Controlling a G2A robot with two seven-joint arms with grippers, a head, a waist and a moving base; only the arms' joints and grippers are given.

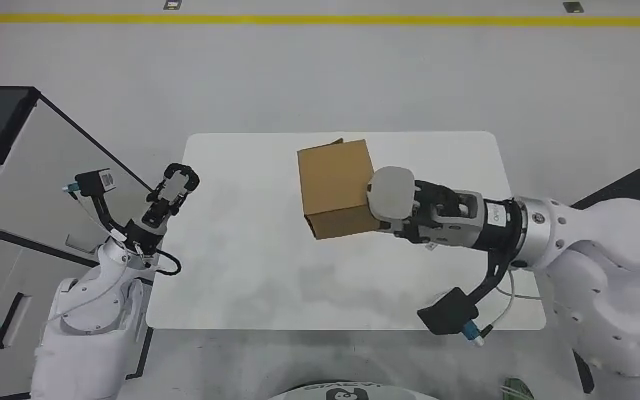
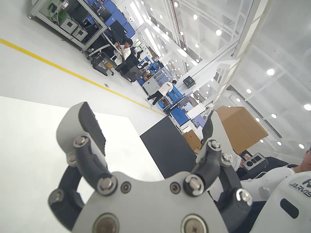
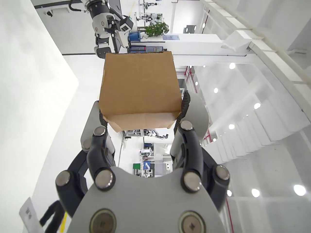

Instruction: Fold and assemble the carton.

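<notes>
The brown carton (image 1: 338,187) is a box with a flap standing open, held over the white table (image 1: 250,280), right of its middle. My right gripper (image 3: 142,112) is shut on the carton (image 3: 139,86), one finger on each side of its near end; in the top view this gripper (image 1: 385,200) meets the box from the right. My left gripper (image 1: 175,190) hovers at the table's left edge, open, with nothing between its fingers (image 2: 93,124). From the left wrist view the carton (image 2: 240,128) shows far off, beyond the left gripper (image 2: 148,127).
A dark floor mat (image 2: 167,144) lies beyond the table's right edge. A framed panel (image 1: 60,170) stands left of the table. A yellow floor line (image 1: 320,18) runs behind it. The table's left half and front are bare.
</notes>
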